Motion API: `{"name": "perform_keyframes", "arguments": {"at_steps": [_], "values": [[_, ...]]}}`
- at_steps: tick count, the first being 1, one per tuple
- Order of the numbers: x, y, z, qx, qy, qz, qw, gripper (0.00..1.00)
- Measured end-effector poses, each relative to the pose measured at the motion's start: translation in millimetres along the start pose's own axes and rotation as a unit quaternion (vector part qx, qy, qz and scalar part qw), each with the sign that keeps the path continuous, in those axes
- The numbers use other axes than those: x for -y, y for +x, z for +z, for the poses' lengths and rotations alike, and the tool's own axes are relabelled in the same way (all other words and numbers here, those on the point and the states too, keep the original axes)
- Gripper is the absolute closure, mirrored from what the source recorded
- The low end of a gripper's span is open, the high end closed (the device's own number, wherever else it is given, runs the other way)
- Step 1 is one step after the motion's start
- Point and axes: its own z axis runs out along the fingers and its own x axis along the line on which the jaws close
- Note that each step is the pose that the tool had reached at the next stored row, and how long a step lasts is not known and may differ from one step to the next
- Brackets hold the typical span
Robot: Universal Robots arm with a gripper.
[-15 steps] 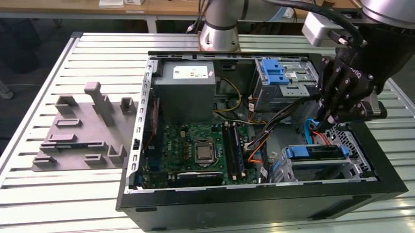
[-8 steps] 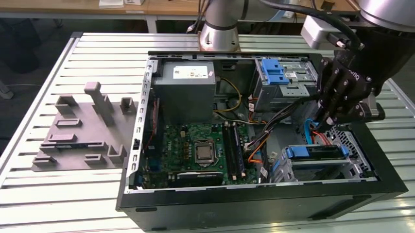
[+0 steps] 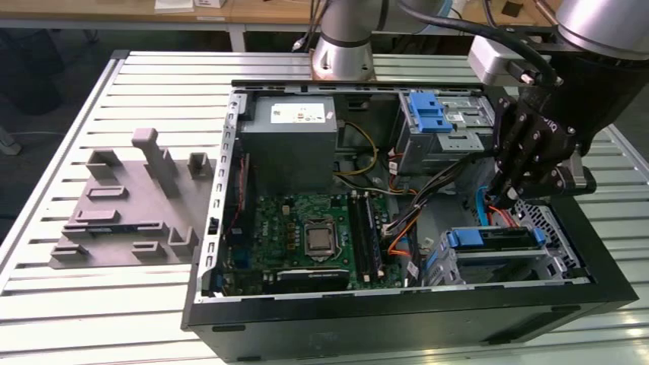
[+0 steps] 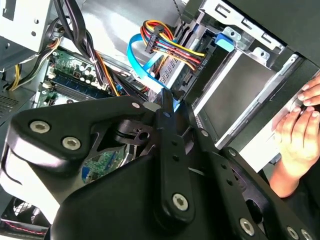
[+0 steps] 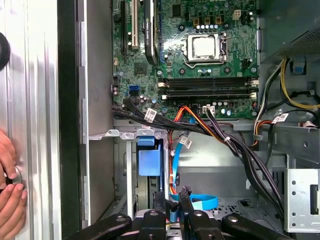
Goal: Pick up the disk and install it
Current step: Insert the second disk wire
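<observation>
While the arm hung over the open computer case in the exterior view, the jaws sat low at the case's side toward the exterior view's right — just above the disk, which lay seated in its bay with the blue carrier showing. On the table lay a grey fixture. In the second wrist view the fingers stood nearly together, gripping nothing, beside a blue cable; a person's hands were beside the case. In the first wrist view the fingers hovered beside the disk.
</observation>
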Motion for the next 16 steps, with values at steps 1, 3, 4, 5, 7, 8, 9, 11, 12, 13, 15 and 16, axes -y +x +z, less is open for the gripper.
{"name": "perform_keyframes", "arguments": {"at_steps": [1, 3, 4, 5, 7, 8, 9, 11, 12, 13, 15, 16], "values": [[0.0, -0.1, 0.9, 0.0, 0.0, 0.0, 1.0, 0.75], [0.0, -0.2, 2.3, 0.0, 0.0, 0.0, 1.0, 0.75], [0.0, -0.2, 3.0, 0.0, 0.0, 0.0, 1.0, 0.77], [0.0, -0.3, 3.6, 0.0, 0.0, 0.0, 1.0, 0.77], [0.0, -0.4, 4.8, 0.0001, 0.0, 0.0, 1.0, 0.84], [0.0, -0.4, 5.4, 0.0011, 0.0, 0.0, 1.0, 0.84], [0.0, -0.3, 5.8, 0.0053, -0.0002, 0.0, 1.0, 0.84], [-0.1, -0.4, 6.4, 0.0216, -0.0009, 0.0, 0.9998, 0.84], [0.0, -0.3, 6.7, 0.0298, -0.0012, 0.0, 0.9996, 0.84], [0.1, 2.1, 10.0, 0.0435, -0.0016, 0.0, 0.9991, 0.84], [0.3, 5.1, 12.6, 0.0435, -0.0016, 0.0, 0.9991, 0.84], [0.3, 6.8, 13.7, 0.0435, -0.0016, 0.0, 0.9991, 0.84]]}}
